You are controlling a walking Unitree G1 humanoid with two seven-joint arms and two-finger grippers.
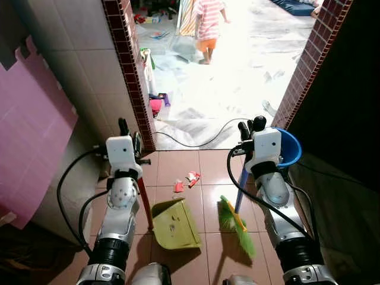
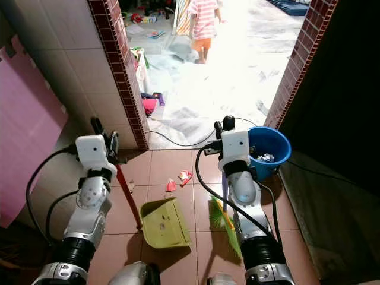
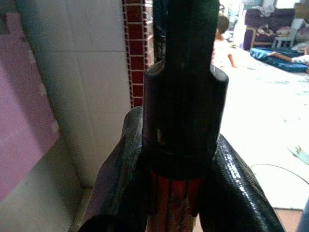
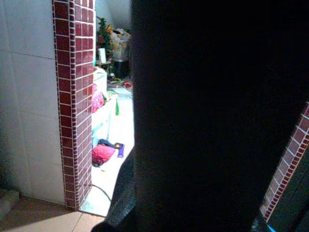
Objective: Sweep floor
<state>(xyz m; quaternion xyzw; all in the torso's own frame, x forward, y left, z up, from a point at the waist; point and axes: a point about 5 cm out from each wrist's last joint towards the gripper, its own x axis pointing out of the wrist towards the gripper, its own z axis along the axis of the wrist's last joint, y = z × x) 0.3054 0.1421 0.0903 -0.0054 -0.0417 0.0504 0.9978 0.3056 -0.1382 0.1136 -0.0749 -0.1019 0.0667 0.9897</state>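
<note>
Left gripper (image 1: 129,132) clamped on red dustpan handle (image 1: 144,200); green dustpan (image 1: 174,223) stood on tiles at 6 o'clock. Right gripper (image 1: 252,127) closed round broom handle (image 1: 240,190); green bristles (image 1: 236,224) at 5 o'clock. Red scraps (image 1: 186,180) lay at 12 o'clock of pan.

Risk, judged: stroke from this side could flick scraps past pan; cable (image 1: 196,142) might snag.

Right eye view showed blue bucket's (image 2: 274,148) contents; left wrist view showed fingers (image 3: 241,193) wrapping handle.

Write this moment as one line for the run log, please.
left gripper: shut on dustpan handle | right gripper: holds broom | scraps: unswept, ahead of dustpan
</note>
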